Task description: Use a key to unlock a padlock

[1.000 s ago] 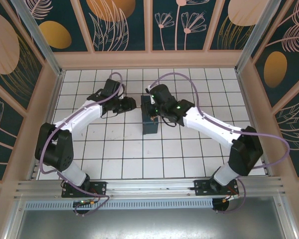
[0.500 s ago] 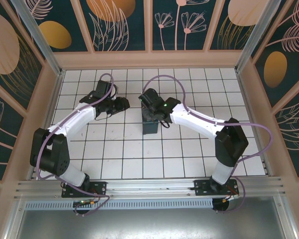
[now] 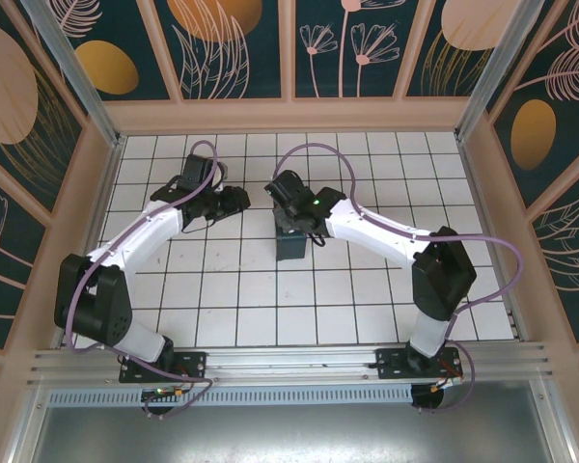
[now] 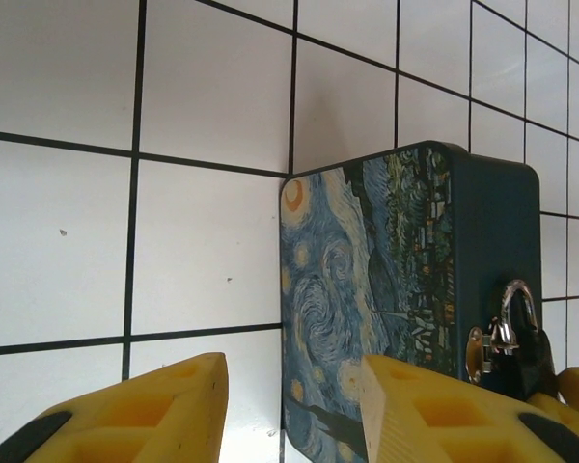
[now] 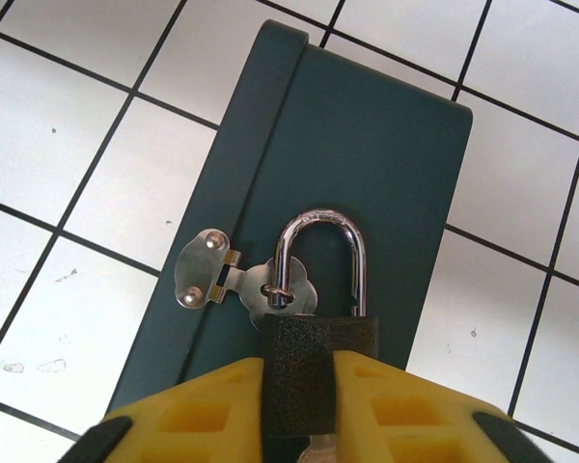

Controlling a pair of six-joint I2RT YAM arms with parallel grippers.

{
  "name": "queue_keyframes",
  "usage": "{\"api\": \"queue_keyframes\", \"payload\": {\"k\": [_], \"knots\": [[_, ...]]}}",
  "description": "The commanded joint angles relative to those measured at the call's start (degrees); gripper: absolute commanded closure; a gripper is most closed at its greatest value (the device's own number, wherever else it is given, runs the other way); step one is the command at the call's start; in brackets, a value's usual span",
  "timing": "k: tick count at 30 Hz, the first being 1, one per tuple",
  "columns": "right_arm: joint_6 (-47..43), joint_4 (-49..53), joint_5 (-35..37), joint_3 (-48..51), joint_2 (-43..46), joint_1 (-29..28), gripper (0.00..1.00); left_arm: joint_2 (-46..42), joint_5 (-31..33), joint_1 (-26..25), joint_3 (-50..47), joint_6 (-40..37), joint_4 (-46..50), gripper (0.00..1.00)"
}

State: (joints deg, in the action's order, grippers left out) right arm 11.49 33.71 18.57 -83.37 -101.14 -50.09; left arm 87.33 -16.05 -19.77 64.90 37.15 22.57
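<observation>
1. On the white tiled surface [image 3: 222,289], near its middle: a box [image 3: 291,246], standing on edge with the dark hasp side turned up.
2. From above, with an arm reaching in from either side: the left gripper [image 3: 234,201] just beside the box's far end and apart from it, the right gripper [image 3: 289,212] directly over that end.
3. At the right gripper, seen through its own wrist camera: clenched on the padlock [image 5: 318,362], with one yellow finger [image 5: 207,410] pressed against each side of the black body.
4. As for the padlock: hung by its silver shackle [image 5: 320,241] through the hasp [image 5: 234,280] on the box's dark upper side, only the right shackle leg running down into the body.
5. Under the padlock body, at the lower edge of the right wrist view: a pale metal bit [image 5: 314,444], with too little in sight to tell what.
6. At the left gripper, through the left wrist camera: released, yellow fingers [image 4: 145,410] partly open with nothing between them, aimed at the corner of the box's painted side.
7. On that side of the box: a blue-and-yellow swirl painting, upright and facing the left gripper.
8. At the right of the same view: the padlock against the dark side of the box, beside the silver hasp, with a further yellow finger just below it.
</observation>
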Motion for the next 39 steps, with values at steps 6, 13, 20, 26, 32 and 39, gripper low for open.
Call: {"api": "queue_keyframes", "payload": {"k": [6, 13, 20, 26, 32, 39], "knots": [[5.2, -4.1, -7.2, 3.8, 4.0, 5.1, 0.83, -2.2, -0.4, 0.2, 1.2, -1.3, 1.6, 0.6], [3.9, -3.5, -9.2, 2.7, 4.5, 6.2, 0.8, -2.7, -0.3, 0.3, 1.3, -1.2, 1.6, 0.61], [5.5, -6.3, -16.7, 4.8, 7.4, 11.1, 0.83, -2.8, -1.2, 0.2, 1.5, -1.2, 1.4, 0.61], [-0.6, -3.2, -15.1, 2.0, 7.6, 10.3, 0.61, -3.0, -1.4, 0.3, 2.2, -1.3, 1.5, 0.61], [-6.1, 0.5, -13.7, 0.2, 4.7, 8.7, 0.52, -2.8, -1.4, 0.2, 1.9, -1.3, 1.5, 0.61], [-9.0, 1.5, -8.8, -0.1, 1.4, 7.7, 0.51, -2.9, -1.4, 0.2, 1.9, -1.4, 1.4, 0.61]]}}
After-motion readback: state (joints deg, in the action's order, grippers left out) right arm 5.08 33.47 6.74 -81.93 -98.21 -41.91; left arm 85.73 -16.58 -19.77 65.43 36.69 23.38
